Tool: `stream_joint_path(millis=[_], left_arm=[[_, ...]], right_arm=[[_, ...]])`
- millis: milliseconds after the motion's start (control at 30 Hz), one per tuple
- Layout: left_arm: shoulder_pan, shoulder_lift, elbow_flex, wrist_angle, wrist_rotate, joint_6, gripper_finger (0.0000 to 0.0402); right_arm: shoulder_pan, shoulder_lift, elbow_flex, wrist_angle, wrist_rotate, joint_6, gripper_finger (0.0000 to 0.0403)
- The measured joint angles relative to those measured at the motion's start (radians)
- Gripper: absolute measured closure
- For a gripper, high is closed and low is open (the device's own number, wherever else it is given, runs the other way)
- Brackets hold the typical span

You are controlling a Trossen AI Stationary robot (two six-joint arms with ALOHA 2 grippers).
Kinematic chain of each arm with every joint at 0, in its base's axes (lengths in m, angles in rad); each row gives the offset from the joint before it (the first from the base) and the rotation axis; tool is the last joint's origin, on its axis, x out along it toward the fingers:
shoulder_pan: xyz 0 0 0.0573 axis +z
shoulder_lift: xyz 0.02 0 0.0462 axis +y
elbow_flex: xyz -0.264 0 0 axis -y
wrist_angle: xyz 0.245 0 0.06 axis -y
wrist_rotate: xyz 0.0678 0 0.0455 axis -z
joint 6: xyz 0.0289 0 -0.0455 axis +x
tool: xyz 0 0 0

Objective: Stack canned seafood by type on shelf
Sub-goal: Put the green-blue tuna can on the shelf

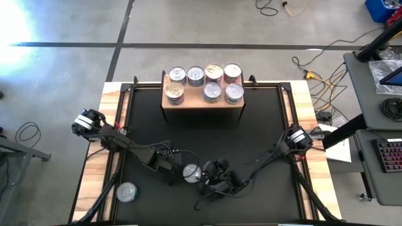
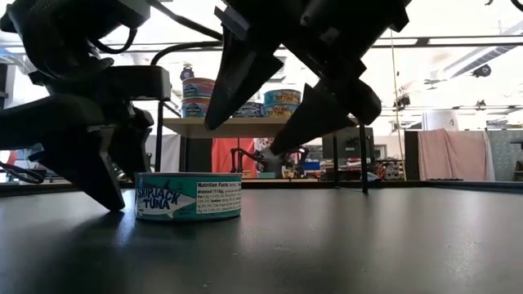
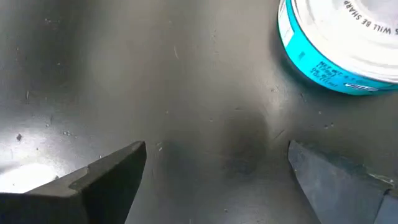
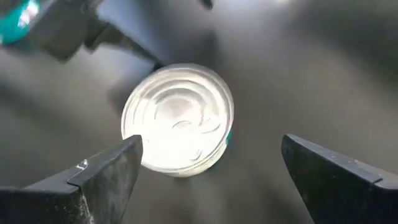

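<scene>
A tuna can (image 1: 191, 172) stands free near the surface's (image 1: 264, 132) front edge, between both claws. The right claw (image 1: 205, 179), fingers apart, hangs over it; the left claw (image 1: 171, 176) gapes beside. Next: grip and carry it to the shelf (image 1: 202, 103) at the back edge.

Tuna can (image 3: 345, 46) cut off by edge, shelf cans' (image 1: 204, 83) labels unreadable

Robotics lab or workshop, probably: bare concrete floor (image 1: 69, 25) with tape lines, loose cables (image 1: 317, 75), keyboard (image 1: 391, 155) on side desk, worktop (image 1: 314, 125) with black mat (image 1: 201, 138).
</scene>
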Motion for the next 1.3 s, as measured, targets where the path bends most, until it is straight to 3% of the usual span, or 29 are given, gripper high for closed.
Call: stream_joint_path(millis=[100, 233, 333, 700, 833, 967, 1133, 1300], left_arm=[[-0.009, -0.001, 0.001, 0.002, 0.001, 0.000, 0.0019], [-0.008, 0.000, -0.004, 0.038, 0.022, 0.011, 0.0019], [-0.009, 0.007, -0.008, 0.071, 0.029, 0.009, 0.0019], [-0.029, 0.014, -0.007, 0.108, 0.067, -0.025, 0.0019], [-0.054, 0.020, -0.010, 0.186, 0.092, -0.008, 0.0019], [-0.072, 0.051, -0.006, 0.219, 0.043, 0.025, 0.0019], [-0.074, 0.073, -0.003, 0.226, 0.024, 0.060, 0.0019], [-0.072, 0.039, -0.003, 0.155, 0.032, 0.058, 0.0019]], right_arm=[[-0.007, -0.003, 0.009, 0.002, -0.101, -0.065, 0.0028], [-0.007, -0.007, 0.053, -0.007, -0.373, -0.244, 0.0028], [0.002, -0.008, 0.069, -0.014, -0.450, -0.303, 0.0022], [0.000, -0.008, 0.103, -0.064, -0.434, -0.335, 0.0003], [0.001, 0.003, 0.103, -0.104, -0.261, -0.345, 0.0003], [0.005, 0.062, 0.102, -0.078, -0.110, -0.384, 0.0003], [0.010, 0.138, 0.101, 0.025, -0.110, -0.383, 0.0003], [0.024, 0.164, 0.100, 0.019, -0.110, -0.306, 0.0003]])
